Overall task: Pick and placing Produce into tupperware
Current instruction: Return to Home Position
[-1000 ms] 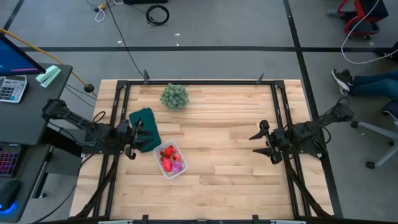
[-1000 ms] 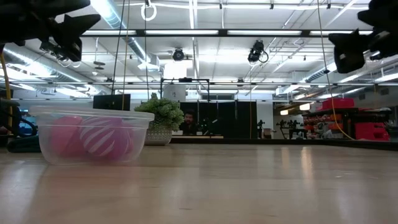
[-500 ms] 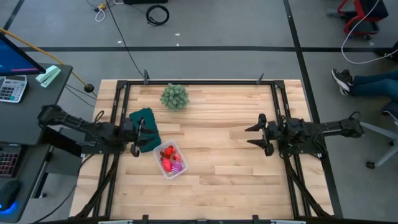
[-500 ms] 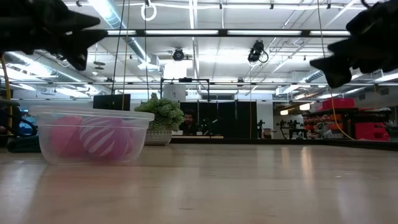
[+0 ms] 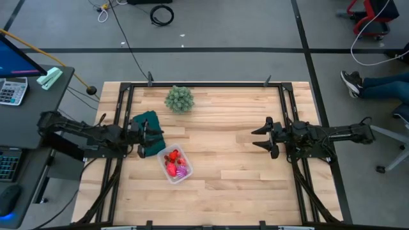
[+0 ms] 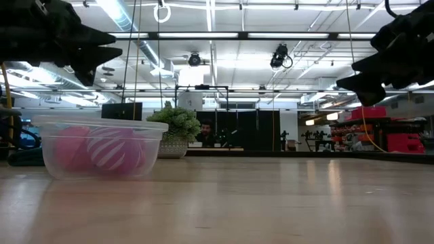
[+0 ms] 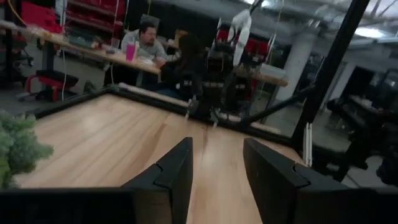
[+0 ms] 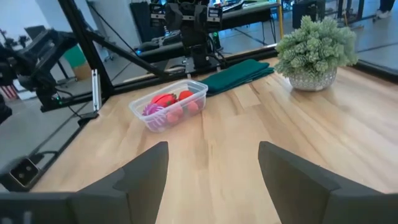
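The table (image 5: 230, 153) is pale wood, smooth with a soft shine. The tupperware (image 6: 102, 124) is thin clear plastic, a bit glossy. The produce (image 5: 171, 161) inside looks like smooth shiny plastic. The green cloth (image 5: 148, 122) is soft and matt. The plant (image 5: 179, 99) looks rough and bushy. The black frame (image 5: 211, 85) looks like matt metal

The left arm (image 5: 80, 131) and right arm (image 5: 335, 133) are slender, matte black, jointed; left gripper (image 5: 144, 137) and right gripper (image 5: 257, 138) bear flat, angular dark fingers (image 7: 176, 169).
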Motion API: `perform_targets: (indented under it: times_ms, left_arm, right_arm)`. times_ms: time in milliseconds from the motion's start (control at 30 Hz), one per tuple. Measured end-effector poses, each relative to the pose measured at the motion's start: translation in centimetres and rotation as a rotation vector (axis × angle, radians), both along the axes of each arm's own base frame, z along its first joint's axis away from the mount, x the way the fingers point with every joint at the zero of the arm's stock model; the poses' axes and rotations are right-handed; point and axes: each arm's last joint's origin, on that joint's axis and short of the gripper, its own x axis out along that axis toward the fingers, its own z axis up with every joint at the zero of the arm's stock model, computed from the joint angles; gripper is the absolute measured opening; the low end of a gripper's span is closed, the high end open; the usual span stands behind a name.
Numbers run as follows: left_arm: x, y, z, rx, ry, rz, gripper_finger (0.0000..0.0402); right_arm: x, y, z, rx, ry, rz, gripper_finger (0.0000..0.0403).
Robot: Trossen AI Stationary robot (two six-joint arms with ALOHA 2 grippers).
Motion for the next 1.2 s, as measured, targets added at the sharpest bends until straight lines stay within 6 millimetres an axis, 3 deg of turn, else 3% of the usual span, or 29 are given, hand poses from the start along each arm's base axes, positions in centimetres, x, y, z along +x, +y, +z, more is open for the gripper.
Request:
perform_targets:
  times_ms: [400,600,1200]
  left_arm:
    - [-2.0,0.4,2.5,0.053,-0.209,-0.041,0.0145]
    - [-2.8,0.6,1.9,0.033,-0.168,-0.039,0.0153]
    - [-2.4,0.6,0.6,-0.002,-0.082,-0.05,0.0146]
  right_arm:
    - [0.0,0.0,0.2,0.106,0.006,-0.016,0.0258]
    - [0.0,0.0,0.2,0.106,0.014,-0.016,0.0258]
    - [0.0,0.0,0.2,0.105,0.016,-0.017,0.0258]
